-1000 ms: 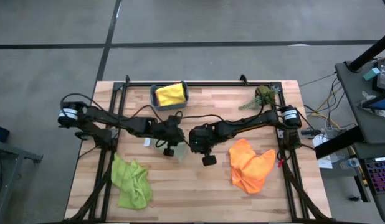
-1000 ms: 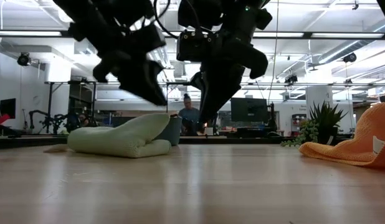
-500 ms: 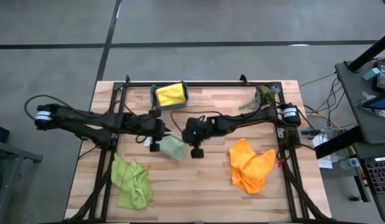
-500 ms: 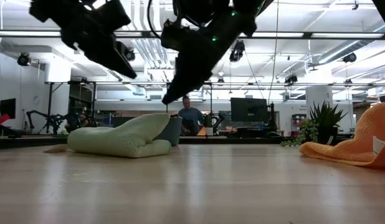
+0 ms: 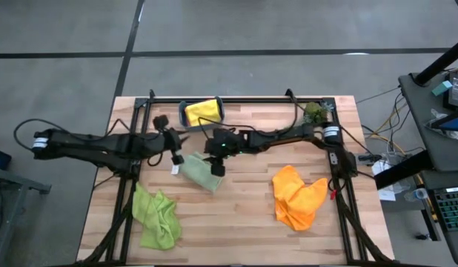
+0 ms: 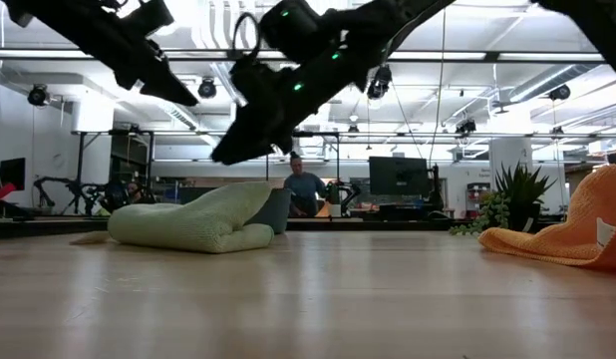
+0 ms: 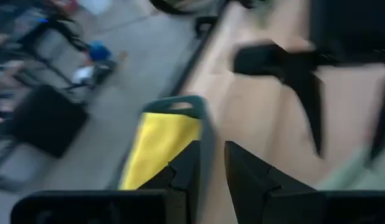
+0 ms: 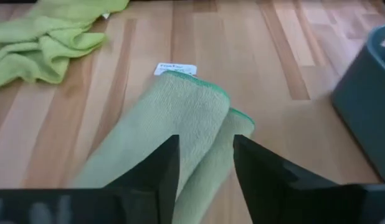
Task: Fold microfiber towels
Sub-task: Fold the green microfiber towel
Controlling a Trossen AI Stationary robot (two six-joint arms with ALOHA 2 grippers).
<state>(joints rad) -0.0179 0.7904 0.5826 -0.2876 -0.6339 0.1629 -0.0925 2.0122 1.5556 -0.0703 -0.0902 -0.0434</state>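
The pale sage green towel (image 5: 198, 172) lies folded over on the table's middle, and it also shows in the low view (image 6: 193, 224) and the right wrist view (image 8: 174, 124). My right gripper (image 5: 216, 167) hovers open just above its right end (image 8: 206, 165), touching nothing. My left gripper (image 5: 176, 154) is open by a narrow gap, raised to the towel's far left, facing the teal bin (image 7: 205, 121). The yellow towel (image 5: 201, 111) lies in that bin. The lime green towel (image 5: 156, 215) lies crumpled at near left and the orange towel (image 5: 297, 194) at near right. The pink towel is out of view.
The teal bin (image 5: 201, 113) stands at the far edge, just beyond both grippers. A green plant sprig (image 5: 314, 113) lies at far right. Black frame rails (image 5: 125, 185) run along the table's left and right sides. A person sits in the room beyond the table (image 6: 305, 187).
Both grippers have risen off the sage green towel and gone toward the table's left and far edges, the left one farther. The towel has stayed folded in place on the table.
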